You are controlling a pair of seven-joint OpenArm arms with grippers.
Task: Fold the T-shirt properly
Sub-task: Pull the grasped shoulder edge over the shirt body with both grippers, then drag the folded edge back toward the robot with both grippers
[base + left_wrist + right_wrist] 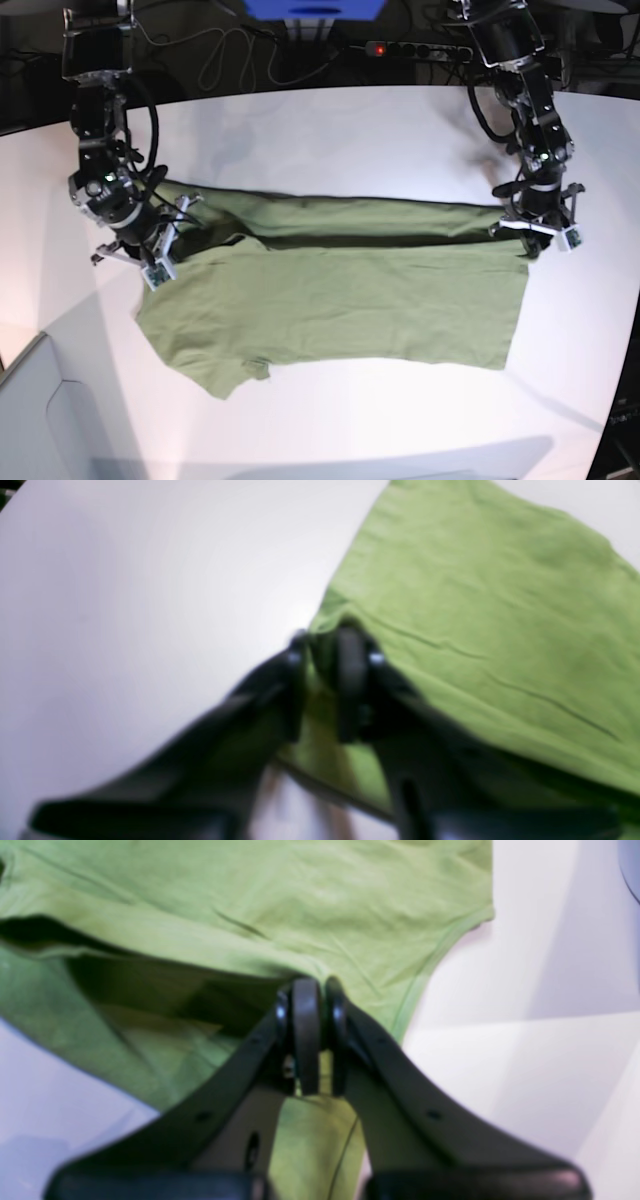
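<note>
While right pincer [316,990] grips T-shirt [340,300] edge, wrinkled green cloth lies part-folded; left pincer [327,645] slightly parted w/ fabric between.

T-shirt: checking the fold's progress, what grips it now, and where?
The right tool pinches the T-shirt at the folded edge by the sleeve; the left tool is at the hem corner, grip unclear.

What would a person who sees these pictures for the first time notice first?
The green T-shirt spreads across the middle of the white table, its far long edge folded over toward the near side. At each end of that fold a black gripper meets the cloth: the right gripper pinches it shut, and the left gripper has cloth between its fingers.
</note>
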